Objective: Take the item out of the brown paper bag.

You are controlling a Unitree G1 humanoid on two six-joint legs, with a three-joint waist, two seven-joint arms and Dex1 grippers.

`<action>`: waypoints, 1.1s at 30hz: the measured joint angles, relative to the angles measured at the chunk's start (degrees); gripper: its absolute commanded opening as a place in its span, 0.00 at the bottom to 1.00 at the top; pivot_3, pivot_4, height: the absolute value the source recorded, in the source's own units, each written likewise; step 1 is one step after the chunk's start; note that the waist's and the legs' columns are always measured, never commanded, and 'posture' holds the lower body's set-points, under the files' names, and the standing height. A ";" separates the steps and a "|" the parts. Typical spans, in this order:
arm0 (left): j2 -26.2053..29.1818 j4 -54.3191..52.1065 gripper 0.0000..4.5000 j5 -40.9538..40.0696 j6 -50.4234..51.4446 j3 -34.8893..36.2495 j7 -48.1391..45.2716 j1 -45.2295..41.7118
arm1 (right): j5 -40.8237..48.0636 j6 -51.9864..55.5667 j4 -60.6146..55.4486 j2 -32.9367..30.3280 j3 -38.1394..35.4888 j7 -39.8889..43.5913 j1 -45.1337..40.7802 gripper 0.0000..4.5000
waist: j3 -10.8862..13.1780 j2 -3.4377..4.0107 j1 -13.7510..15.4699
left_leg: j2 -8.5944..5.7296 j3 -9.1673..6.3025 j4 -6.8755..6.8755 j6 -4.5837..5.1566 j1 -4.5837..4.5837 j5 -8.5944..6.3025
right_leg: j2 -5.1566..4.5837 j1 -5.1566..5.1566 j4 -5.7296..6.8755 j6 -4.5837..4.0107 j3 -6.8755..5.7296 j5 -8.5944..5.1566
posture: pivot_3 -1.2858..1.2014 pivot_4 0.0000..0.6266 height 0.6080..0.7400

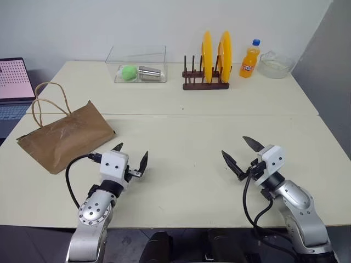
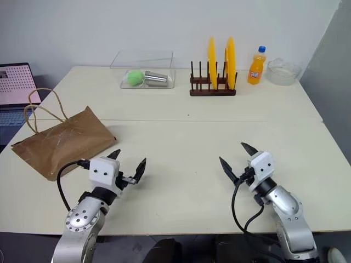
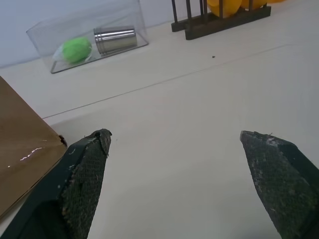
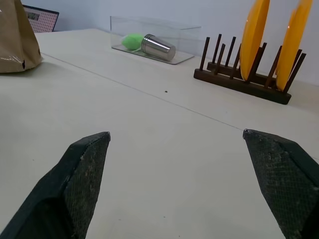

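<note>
The brown paper bag point(image 1: 63, 136) lies flat on the left of the table, its cord handles point(image 1: 48, 104) pointing toward the far left. The item is hidden from view. My left gripper point(image 1: 130, 155) hovers open just right of the bag's near corner, with nothing between its fingers. In the left wrist view the bag's edge point(image 3: 22, 149) sits beside one fingertip point(image 3: 92, 154). My right gripper point(image 1: 242, 151) hangs open over the bare table at the front right, far from the bag; the bag's corner point(image 4: 17, 37) shows far off in the right wrist view.
At the back stand a clear box point(image 1: 138, 67) holding a green ball and a metal cup, a wooden rack point(image 1: 206, 81) with two yellow plates, an orange soda bottle point(image 1: 250, 59) and a glass bowl point(image 1: 275, 64). A laptop point(image 1: 15, 82) sits at the far left.
</note>
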 measured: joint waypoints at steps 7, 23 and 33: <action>0.09 1.65 0.97 1.32 -0.94 -0.52 -0.17 -0.41 | -0.14 -0.66 0.01 0.00 0.11 0.06 0.00 1.00 | 0.00 0.00 -0.02 | 0.00 0.00 0.00 0.00 0.00 0.00 | 0.00 0.00 0.00 0.00 0.00 0.00 | 0.52 0.24 1.00; 0.06 1.68 0.97 1.83 -1.44 -0.50 0.31 -0.34 | 0.07 0.06 0.23 -0.45 0.69 1.15 -0.73 1.00 | 0.00 0.00 -0.01 | 0.00 0.00 0.00 0.00 0.00 0.00 | 0.00 0.00 -0.01 0.00 0.00 0.00 | 0.52 0.24 1.00; 7.34 2.24 0.97 -5.35 -2.38 2.81 -9.96 0.15 | 2.03 3.70 0.63 -2.20 4.46 6.20 -4.14 1.00 | 0.02 0.02 -0.14 | 0.02 -0.03 -0.01 0.00 0.01 0.00 | 0.02 -0.02 0.01 -0.02 -0.04 -0.01 | 0.52 0.24 1.00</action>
